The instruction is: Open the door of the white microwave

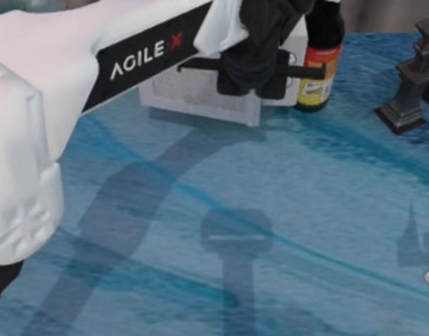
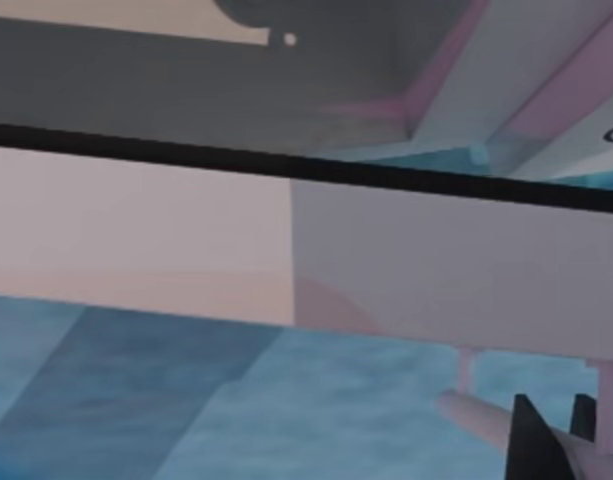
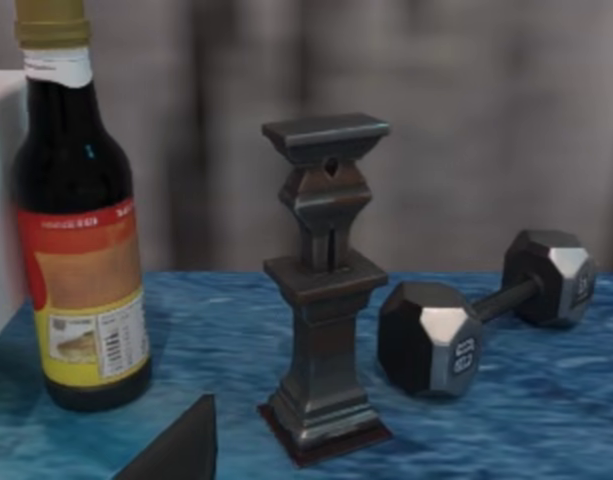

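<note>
The white microwave (image 1: 289, 87) stands at the back middle of the table, mostly hidden under my left arm. Its door (image 1: 200, 94), a white panel with a grey mesh window, faces the front. My left gripper (image 1: 252, 85) is at the door's right edge. In the left wrist view the gripper (image 2: 558, 440) is shut on the door's pale handle bar (image 2: 476, 415), one dark finger on each side, just below the white panel (image 2: 446, 270). I cannot tell how far ajar the door stands. My right gripper is parked at the right; only one fingertip (image 3: 191, 445) shows, with nothing near it.
A dark bottle (image 1: 319, 63) with a red and yellow label stands right beside the microwave. To its right are a dark metal stand (image 1: 406, 91) and a dumbbell (image 3: 486, 320). The blue table (image 1: 270, 210) stretches forward from them.
</note>
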Robot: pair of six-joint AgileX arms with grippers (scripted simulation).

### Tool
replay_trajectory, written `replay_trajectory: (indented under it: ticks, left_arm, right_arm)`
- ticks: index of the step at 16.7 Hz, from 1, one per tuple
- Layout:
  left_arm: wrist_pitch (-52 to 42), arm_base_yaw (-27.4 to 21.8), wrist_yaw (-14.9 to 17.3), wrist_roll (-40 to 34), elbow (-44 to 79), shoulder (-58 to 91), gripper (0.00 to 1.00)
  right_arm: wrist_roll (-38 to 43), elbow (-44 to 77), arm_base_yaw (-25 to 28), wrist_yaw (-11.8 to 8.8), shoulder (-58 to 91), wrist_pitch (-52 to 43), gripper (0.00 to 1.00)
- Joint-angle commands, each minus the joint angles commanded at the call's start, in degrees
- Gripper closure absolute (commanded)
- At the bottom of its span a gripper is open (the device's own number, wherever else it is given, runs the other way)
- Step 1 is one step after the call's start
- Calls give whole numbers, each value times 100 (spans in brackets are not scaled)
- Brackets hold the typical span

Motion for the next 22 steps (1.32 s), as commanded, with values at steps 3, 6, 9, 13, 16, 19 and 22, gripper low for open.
replay_trajectory:
  ticks: [3, 6, 9, 13, 16, 19, 22]
  left_arm:
    - [0, 0, 0, 0, 0, 0, 100]
    - [0, 0, 0, 0, 0, 0, 100]
    - [0, 0, 0, 0, 0, 0, 100]
    - [6, -47, 34, -26, -4, 25, 100]
    - [91, -21, 52, 102, -213, -86, 100]
    - [306, 23, 150, 339, -604, -348, 100]
    - [412, 41, 213, 439, -774, -470, 100]
  right_arm:
    - [0, 0, 0, 0, 0, 0, 0]
    - [0, 0, 0, 0, 0, 0, 0]
    - [0, 0, 0, 0, 0, 0, 0]
    - [0, 0, 0, 0, 0, 0, 0]
    - [0, 0, 0, 0, 0, 0, 0]
    - [0, 0, 0, 0, 0, 0, 0]
    - [0, 0, 0, 0, 0, 0, 0]
